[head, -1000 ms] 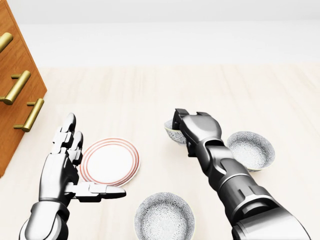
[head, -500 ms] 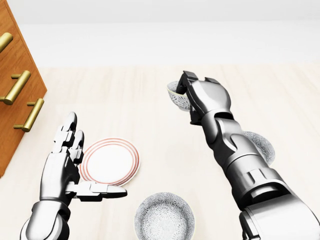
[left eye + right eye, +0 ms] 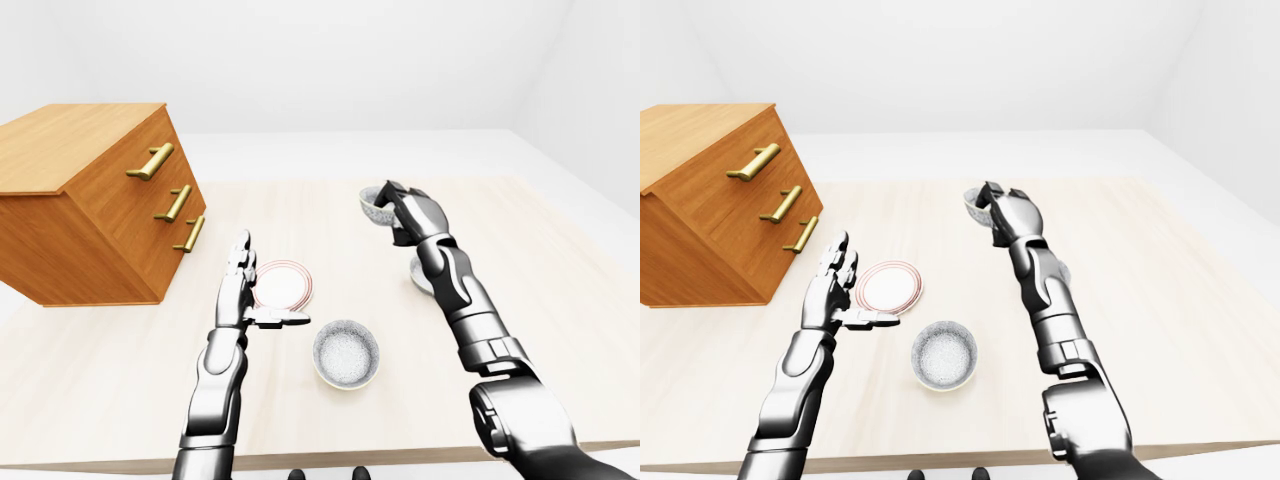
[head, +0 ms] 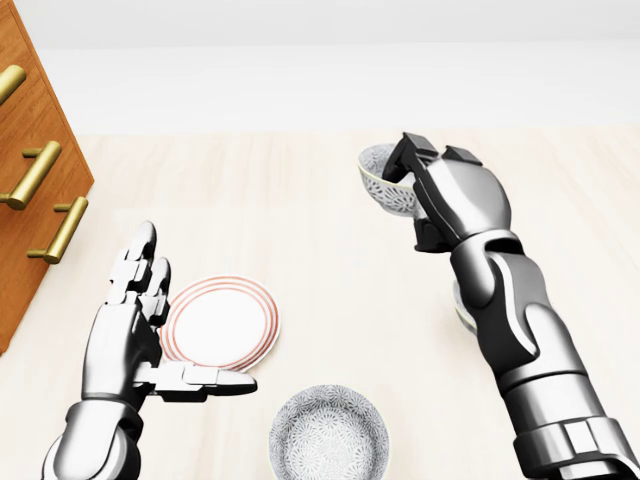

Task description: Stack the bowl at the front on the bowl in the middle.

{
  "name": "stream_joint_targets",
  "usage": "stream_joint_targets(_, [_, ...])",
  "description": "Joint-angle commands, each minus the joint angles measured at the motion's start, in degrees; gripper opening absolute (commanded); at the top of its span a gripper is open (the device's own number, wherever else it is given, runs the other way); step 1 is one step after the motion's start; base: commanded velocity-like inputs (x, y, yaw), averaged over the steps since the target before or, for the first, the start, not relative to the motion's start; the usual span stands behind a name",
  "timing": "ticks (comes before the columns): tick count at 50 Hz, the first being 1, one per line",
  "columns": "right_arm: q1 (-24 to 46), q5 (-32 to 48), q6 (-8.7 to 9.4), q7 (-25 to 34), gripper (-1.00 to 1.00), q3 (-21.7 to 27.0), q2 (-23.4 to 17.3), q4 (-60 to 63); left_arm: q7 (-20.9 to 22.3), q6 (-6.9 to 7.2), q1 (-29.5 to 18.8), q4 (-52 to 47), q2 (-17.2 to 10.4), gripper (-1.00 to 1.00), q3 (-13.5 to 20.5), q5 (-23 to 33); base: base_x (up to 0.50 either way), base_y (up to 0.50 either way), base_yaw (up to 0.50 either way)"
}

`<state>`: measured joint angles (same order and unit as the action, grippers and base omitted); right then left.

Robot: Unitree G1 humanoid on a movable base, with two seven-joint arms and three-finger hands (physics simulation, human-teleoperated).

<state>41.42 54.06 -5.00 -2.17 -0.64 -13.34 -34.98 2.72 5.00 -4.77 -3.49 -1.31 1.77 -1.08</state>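
My right hand (image 4: 408,178) is shut on the rim of a small patterned bowl (image 4: 378,188) and holds it tilted in the air above the pale table (image 4: 300,200). A second patterned bowl (image 3: 419,274) rests on the table under my right forearm, which hides most of it. A third bowl (image 4: 328,437) stands upright at the bottom of the head view. My left hand (image 4: 172,330) hovers open, fingers straight up, at the left edge of the plate.
A white plate with red rings (image 4: 222,324) lies flat beside my left hand. A wooden cabinet with brass drawer handles (image 3: 92,200) stands at the table's left. The table's near edge (image 3: 330,455) runs along the bottom of the left-eye view.
My right hand has carried the small bowl up off the table and toward the right, and its forearm now covers the right-hand bowl. The left hand has stayed in place.
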Motion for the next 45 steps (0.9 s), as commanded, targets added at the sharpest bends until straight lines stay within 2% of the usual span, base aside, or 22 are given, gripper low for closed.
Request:
stream_joint_targets(1, [-9.87,5.46,0.0,2.19,-1.0,3.04,-2.35,15.14,-0.07,0.0,0.15,-0.59,0.2,1.0,-0.36,0.18,0.0,0.0,0.0])
stream_joint_targets(8, [-15.19,6.25,0.0,2.15,-1.0,4.41,-3.41,19.26,-0.15,0.0,0.04,-0.98,0.26,1.0,-0.55,0.41,0.0,0.0,0.0])
stream_joint_targets(17, [-18.69,9.5,0.0,-1.55,-1.0,5.8,-5.07,20.33,-0.11,0.0,-0.06,-1.03,0.29,1.0,-0.67,0.54,0.0,0.0,0.0])
stream_joint_targets(45, [-27.69,12.93,0.0,-5.01,-1.0,7.82,-5.17,24.65,-0.05,0.0,0.21,-3.03,0.13,1.0,-0.3,0.25,0.0,0.0,0.0])
